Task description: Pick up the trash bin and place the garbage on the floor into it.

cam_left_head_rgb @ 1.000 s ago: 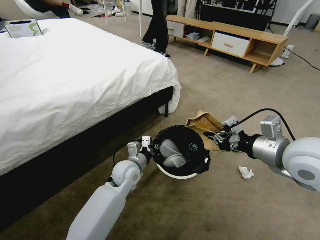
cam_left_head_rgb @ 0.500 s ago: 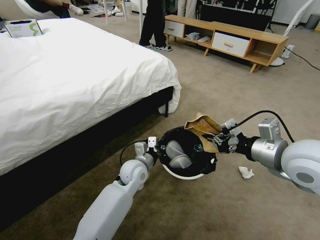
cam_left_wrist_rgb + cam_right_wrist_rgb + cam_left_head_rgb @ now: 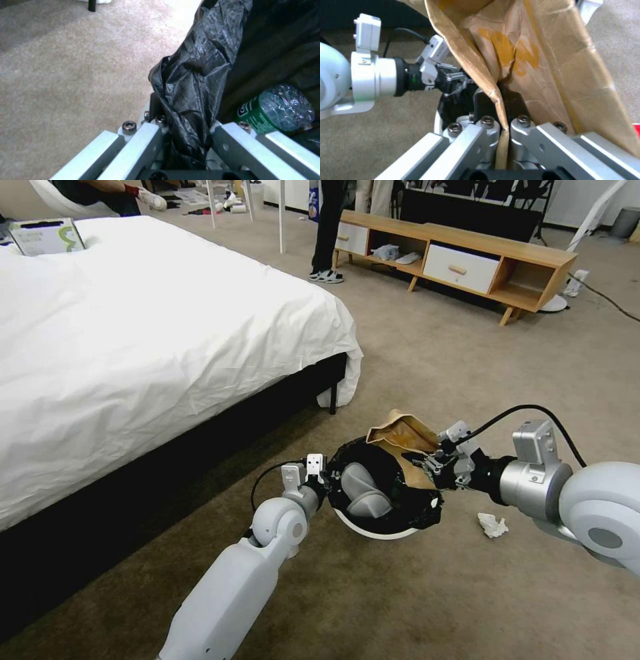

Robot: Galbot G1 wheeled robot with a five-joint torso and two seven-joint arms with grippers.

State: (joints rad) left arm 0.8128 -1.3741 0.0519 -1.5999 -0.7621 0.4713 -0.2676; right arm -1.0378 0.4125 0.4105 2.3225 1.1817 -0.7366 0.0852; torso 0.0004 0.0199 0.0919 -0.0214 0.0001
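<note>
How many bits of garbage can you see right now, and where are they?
3. The paper bag is in the right gripper over the bin; a bottle lies inside the bin; a tissue is on the carpet. More may be hidden.

Room's evenly lit and pretty bright from my head cam, with the white bed (image 3: pixel 147 333) nearly blown out, a dark shadow under its frame, straight lines bowing at the edges, and both my wrist cams soft and blurry up close.
</note>
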